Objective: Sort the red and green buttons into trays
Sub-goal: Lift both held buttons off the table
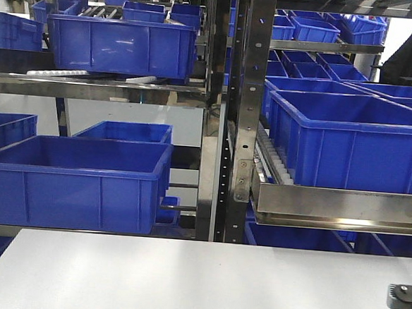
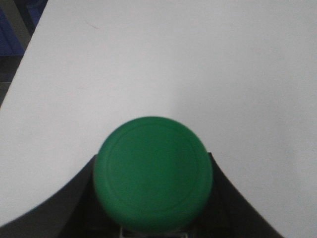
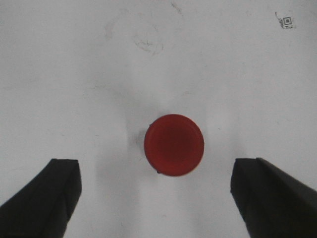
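Observation:
In the left wrist view my left gripper (image 2: 153, 208) is shut on a green button (image 2: 153, 173). Its round cap fills the space between the dark fingers (image 2: 74, 210), above the white table (image 2: 173, 59). In the right wrist view my right gripper (image 3: 156, 191) is open. A red button (image 3: 174, 145) stands on the white table just ahead of the gap, centred between the two black fingers (image 3: 49, 193). It touches neither finger. The green and red trays are out of view.
In the front view the white table (image 1: 197, 281) lies before metal shelving (image 1: 226, 113) loaded with deep blue crates (image 1: 77, 181). A grey part of an arm (image 1: 402, 295) shows at the table's right edge. A small printed code mark (image 3: 286, 21) lies far right on the table.

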